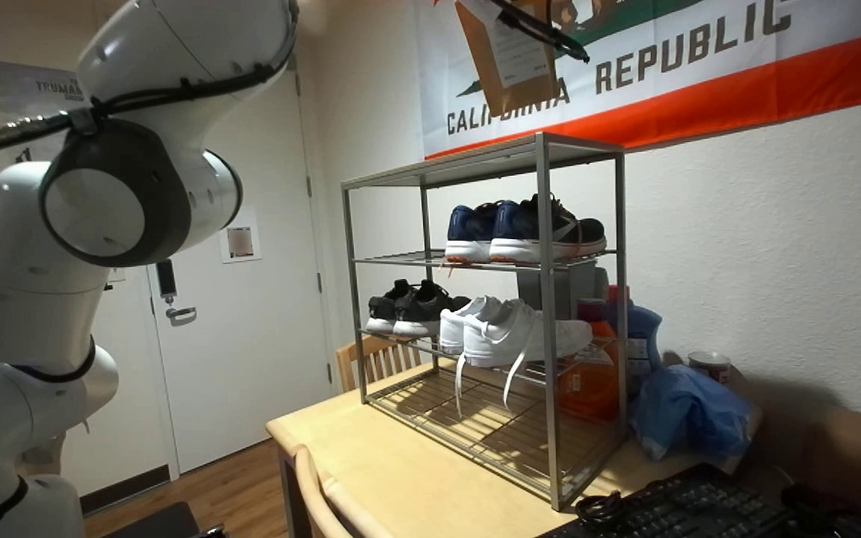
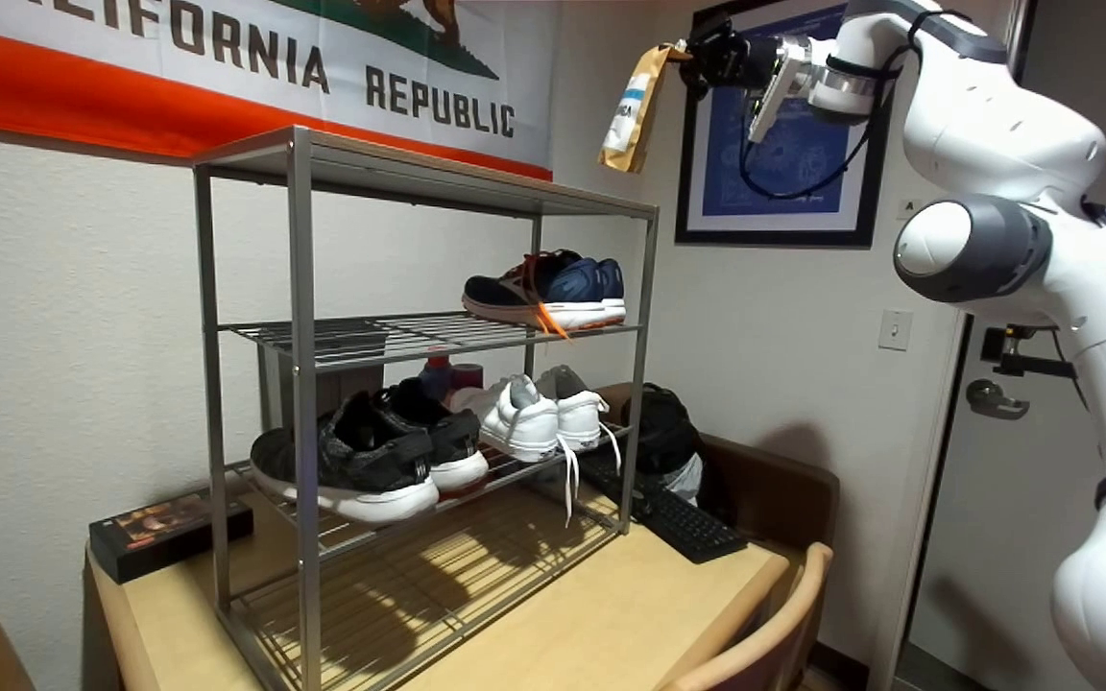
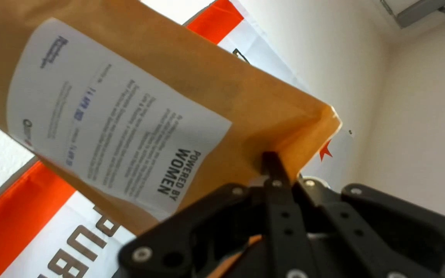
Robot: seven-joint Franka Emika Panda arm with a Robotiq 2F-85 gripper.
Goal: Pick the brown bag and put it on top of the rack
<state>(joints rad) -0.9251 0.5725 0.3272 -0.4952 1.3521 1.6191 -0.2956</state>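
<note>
In gripper (image 2: pixel 685 54), brown bag (image 2: pixel 636 115) (tilted).

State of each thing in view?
Grey metal rack: upright
Labelled brown paper bag: held by upper end, tilted, off rack
Black two-finger gripper: closed on brown bag
Blue plastic bag: crumpled
White hinged door: looks shut
White sneakers: upright, racked
Navy sneakers: upright, racked
Black sneakers: upright, racked

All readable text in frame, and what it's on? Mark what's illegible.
"CALIFORNIA REPUBLIC": wall flag, whole only combining both exterior views.
"POWERED BY WOMEN": white label on the brown bag.
"14 APR": stamp on that label; year uncertain.
"TRUMA": grey poster, rest hidden or blurred.
"A": small wall sign.
Too small or blurred: fine print, the bag's other label, anything on the orange bottle, black box, framed print or keyboard.
</note>
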